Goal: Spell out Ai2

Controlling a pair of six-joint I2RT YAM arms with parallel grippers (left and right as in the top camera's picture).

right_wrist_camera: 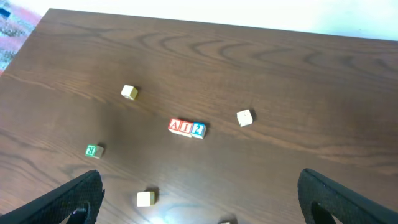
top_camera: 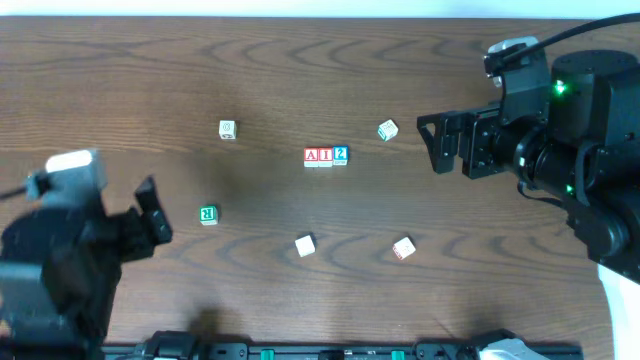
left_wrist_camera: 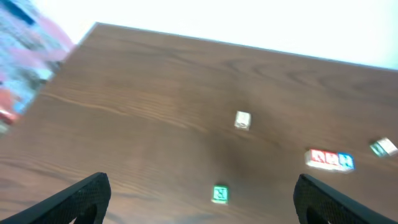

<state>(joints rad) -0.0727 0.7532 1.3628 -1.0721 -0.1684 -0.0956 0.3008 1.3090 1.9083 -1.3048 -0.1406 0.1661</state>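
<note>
The red "A" block (top_camera: 311, 156), red "I" block (top_camera: 326, 156) and blue "2" block (top_camera: 341, 154) are sitting in one row at the middle of the table (top_camera: 120, 80). They are touching side to side and reading A, I, 2 from left to right in the overhead view. The row is lying well apart from every table edge.

The left gripper (top_camera: 158, 213) is hovering near the left edge with its jaws spread wide and is gripping nothing. A green block (top_camera: 208, 214) is lying on the table far below its fingertips, between it and the row. The right gripper (top_camera: 432, 146) is hovering at the right side, level with the row, with its jaws also spread wide and empty.

Four loose blocks are ringing the row:
- upper left (top_camera: 227, 129)
- upper right (top_camera: 387, 129), near the "2" block
- lower centre (top_camera: 305, 245)
- lower right (top_camera: 403, 247)

Bare wood is separating each from the row.
</note>
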